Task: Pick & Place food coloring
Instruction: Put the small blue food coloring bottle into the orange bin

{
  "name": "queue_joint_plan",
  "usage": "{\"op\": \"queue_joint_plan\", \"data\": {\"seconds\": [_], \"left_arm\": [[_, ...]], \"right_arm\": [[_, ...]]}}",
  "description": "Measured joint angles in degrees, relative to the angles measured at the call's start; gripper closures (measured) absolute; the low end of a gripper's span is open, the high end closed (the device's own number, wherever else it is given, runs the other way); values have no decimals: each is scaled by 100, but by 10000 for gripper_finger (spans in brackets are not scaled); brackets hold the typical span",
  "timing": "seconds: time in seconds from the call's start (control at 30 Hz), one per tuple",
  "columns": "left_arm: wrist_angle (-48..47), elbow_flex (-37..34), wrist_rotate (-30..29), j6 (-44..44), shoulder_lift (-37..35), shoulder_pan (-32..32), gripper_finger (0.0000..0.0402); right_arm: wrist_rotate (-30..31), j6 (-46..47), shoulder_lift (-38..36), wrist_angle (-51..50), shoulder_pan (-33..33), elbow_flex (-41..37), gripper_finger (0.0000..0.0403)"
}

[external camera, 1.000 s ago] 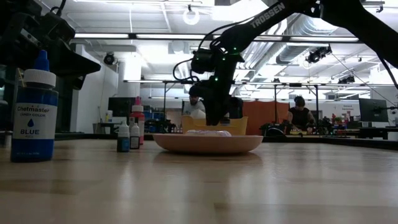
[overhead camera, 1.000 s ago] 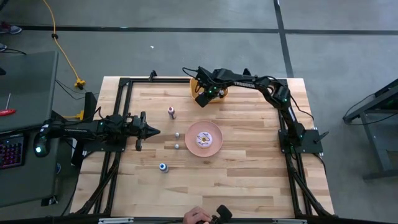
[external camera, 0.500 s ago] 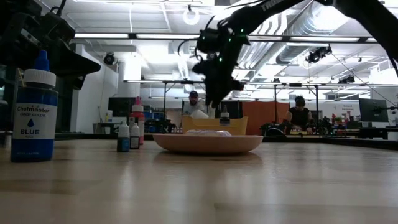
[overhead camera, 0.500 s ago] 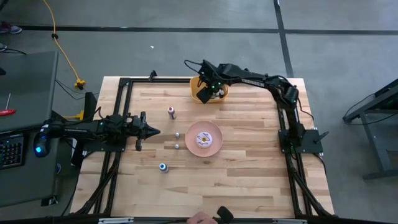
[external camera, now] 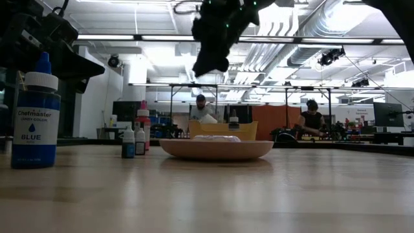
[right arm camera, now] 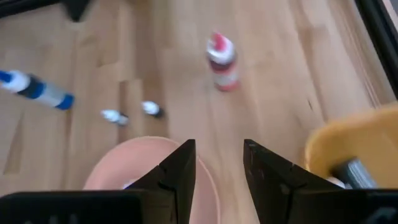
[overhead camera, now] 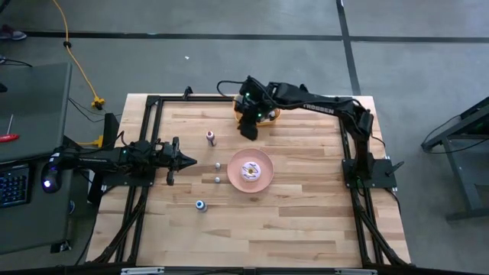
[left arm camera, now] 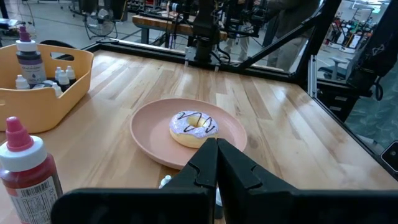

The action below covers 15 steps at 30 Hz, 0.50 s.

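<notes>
Food coloring bottles stand upright on the table: a red-capped one (overhead camera: 211,138), two tiny ones (overhead camera: 217,164) (overhead camera: 217,179) and a blue one (overhead camera: 200,205) (external camera: 35,116). More bottles (left arm camera: 37,71) stand in the orange bin (overhead camera: 263,114) at the far edge. My right gripper (overhead camera: 249,131) (right arm camera: 217,149) hangs open and high in the air beside the bin, tilted down toward the table, with nothing between its fingers. My left gripper (overhead camera: 191,160) (left arm camera: 217,146) waits shut at the table's left, pointing level toward the plate.
A pink plate (overhead camera: 263,169) with a white-iced doughnut (left arm camera: 194,126) sits mid-table, just right of the tiny bottles. A black frame (overhead camera: 153,103) borders the table. People sit at desks beyond the far edge (external camera: 312,116).
My right gripper has risen from the orange bin to well above it, shifted a little toward the table's near-left and rolled about its own axis. A dark-capped bottle stays standing in the bin where the gripper was.
</notes>
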Motion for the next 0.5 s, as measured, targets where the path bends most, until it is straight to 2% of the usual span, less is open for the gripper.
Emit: {"op": "queue_joint_plan", "data": {"seconds": [0.27,0.5], "left_arm": [[0,0,0,1,0,-1,401],[0,0,-1,-1,0,0,401]], "right_arm": [[21,-593,0,-238,549,242,279],[48,-596,7,-247,966,242,279]]}}
